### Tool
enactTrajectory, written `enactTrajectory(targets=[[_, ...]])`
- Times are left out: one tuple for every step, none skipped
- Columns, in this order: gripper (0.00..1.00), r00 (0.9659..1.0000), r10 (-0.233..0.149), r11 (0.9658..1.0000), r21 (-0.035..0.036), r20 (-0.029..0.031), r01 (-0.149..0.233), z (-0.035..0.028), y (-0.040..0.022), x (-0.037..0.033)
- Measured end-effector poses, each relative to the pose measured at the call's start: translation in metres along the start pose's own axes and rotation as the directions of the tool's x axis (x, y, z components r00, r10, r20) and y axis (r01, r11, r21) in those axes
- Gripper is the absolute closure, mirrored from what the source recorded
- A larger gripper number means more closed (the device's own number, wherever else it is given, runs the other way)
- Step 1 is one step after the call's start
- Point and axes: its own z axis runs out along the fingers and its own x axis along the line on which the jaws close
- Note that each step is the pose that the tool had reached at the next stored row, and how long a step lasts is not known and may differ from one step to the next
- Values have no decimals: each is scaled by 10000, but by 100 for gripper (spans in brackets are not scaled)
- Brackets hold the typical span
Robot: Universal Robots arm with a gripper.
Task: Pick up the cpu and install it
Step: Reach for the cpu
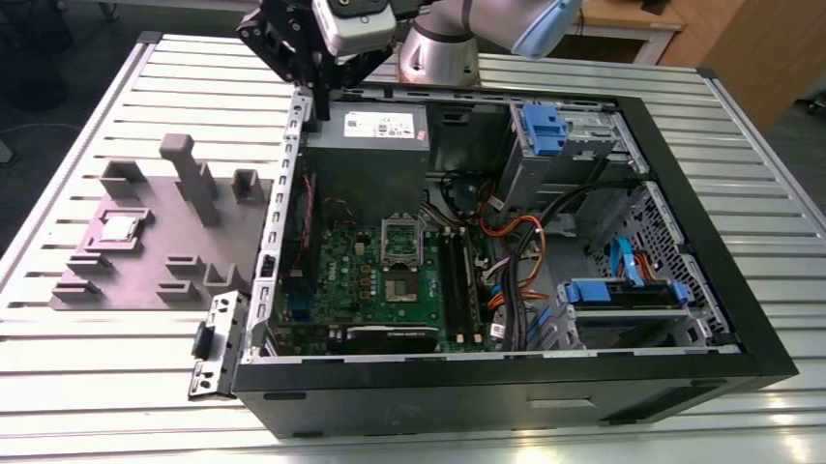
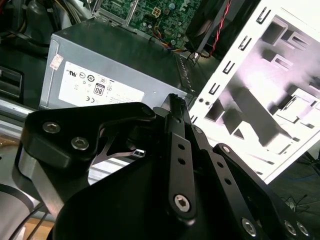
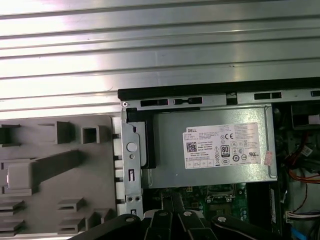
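**Gripper.** In the exterior view the gripper (image 1: pixel 316 85) hangs over the rear edge of the open computer case (image 1: pixel 722 319), above the grey power supply (image 1: pixel 368 130). In the second wrist view the fingertips (image 2: pixel 173 102) meet in a single thin edge. They are pressed together with nothing held between them.

**Task object.** The cpu (image 1: pixel 120 228) lies flat in a shallow recess of the grey fixture plate (image 1: pixel 142 275). The plate rests on the slatted aluminium table (image 1: pixel 77 387), just beside the case on the exterior view's left. The chip is well apart from the gripper and nothing touches it. In the first wrist view the cpu (image 3: pixel 20 176) is probably the washed-out pale square seated on the plate.

**Destination.** Inside the case the green motherboard (image 1: pixel 374 285) carries the silver socket frame (image 1: pixel 402 236), whose centre is dark. No chip sits there, so neither the pick nor the installation has been done.

**Handling (judged).**
- The chip should be very light, thin and fully rigid.
- Its smooth metal lid would give the pads little friction.
- The contact face underneath is likely delicate.
- The sound hold is across two opposite edges of the paler rim, with the chip kept level and squeezed only lightly.
- Pressing on the lid or scraping the underside risks damage.
- The recess walls stand close around the chip, so the fingers have little room to descend beside it.
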Motion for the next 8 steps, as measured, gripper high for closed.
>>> enactTrajectory(targets=[[89,10000,1,10000,0,-2,-1,1,0,4],[89,10000,1,10000,1,-4,-1,3,-1,7],[89,10000,1,10000,0,-6,-1,4,-1,11],[89,10000,1,10000,0,-8,-1,6,-1,14],[89,10000,1,10000,1,-11,-1,7,-2,17],[89,10000,1,10000,1,-13,-1,8,-2,20],[89,10000,1,10000,1,-14,-1,10,-2,24],[89,10000,1,10000,2,-17,-1,11,-3,27]])
